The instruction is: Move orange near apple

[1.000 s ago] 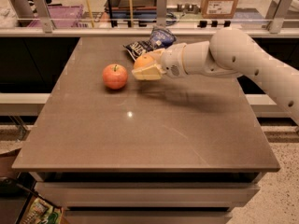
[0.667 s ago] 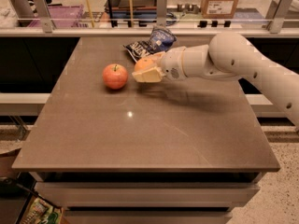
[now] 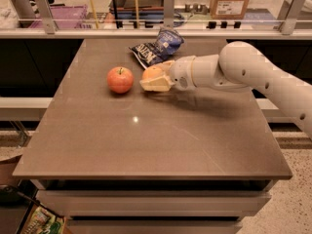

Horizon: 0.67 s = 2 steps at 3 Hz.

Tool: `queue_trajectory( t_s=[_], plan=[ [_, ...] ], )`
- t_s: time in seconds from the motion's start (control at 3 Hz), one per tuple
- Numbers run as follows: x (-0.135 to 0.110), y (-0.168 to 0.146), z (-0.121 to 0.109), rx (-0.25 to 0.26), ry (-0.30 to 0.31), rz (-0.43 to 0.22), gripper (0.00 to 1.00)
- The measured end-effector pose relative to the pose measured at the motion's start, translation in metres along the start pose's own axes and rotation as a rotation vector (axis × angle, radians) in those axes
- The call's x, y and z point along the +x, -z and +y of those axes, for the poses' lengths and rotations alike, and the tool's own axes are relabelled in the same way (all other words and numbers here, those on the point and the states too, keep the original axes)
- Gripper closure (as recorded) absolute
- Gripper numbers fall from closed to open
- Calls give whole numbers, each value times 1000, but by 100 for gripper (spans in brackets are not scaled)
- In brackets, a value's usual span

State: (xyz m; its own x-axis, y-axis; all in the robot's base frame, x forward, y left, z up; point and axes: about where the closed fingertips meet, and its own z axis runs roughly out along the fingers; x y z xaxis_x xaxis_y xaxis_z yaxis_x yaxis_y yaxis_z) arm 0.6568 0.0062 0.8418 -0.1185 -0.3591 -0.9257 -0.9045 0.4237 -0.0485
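A red-orange apple (image 3: 120, 79) with a short dark stem sits on the brown table (image 3: 146, 140), left of centre. Just to its right, the orange (image 3: 152, 72) shows between the cream fingers of my gripper (image 3: 155, 78), which is shut on it from the right. The fingers hide the lower part of the orange. A small gap separates the gripper's tips from the apple. The white arm (image 3: 243, 72) reaches in from the right edge of the view.
A dark blue chip bag (image 3: 158, 46) lies just behind the gripper, toward the table's far edge. Beyond the table runs a counter with a rail, metal posts (image 3: 168, 6) and a cardboard box (image 3: 227, 1). Floor drops off on both sides.
The arm and the held orange have come down a little toward the table. The apple has not moved.
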Motion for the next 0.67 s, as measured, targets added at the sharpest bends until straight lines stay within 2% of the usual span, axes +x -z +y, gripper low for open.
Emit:
queue_trajectory(
  t_s=[0.67],
  plan=[
    [-1,-4,3,-9,2,0,59]
  ],
)
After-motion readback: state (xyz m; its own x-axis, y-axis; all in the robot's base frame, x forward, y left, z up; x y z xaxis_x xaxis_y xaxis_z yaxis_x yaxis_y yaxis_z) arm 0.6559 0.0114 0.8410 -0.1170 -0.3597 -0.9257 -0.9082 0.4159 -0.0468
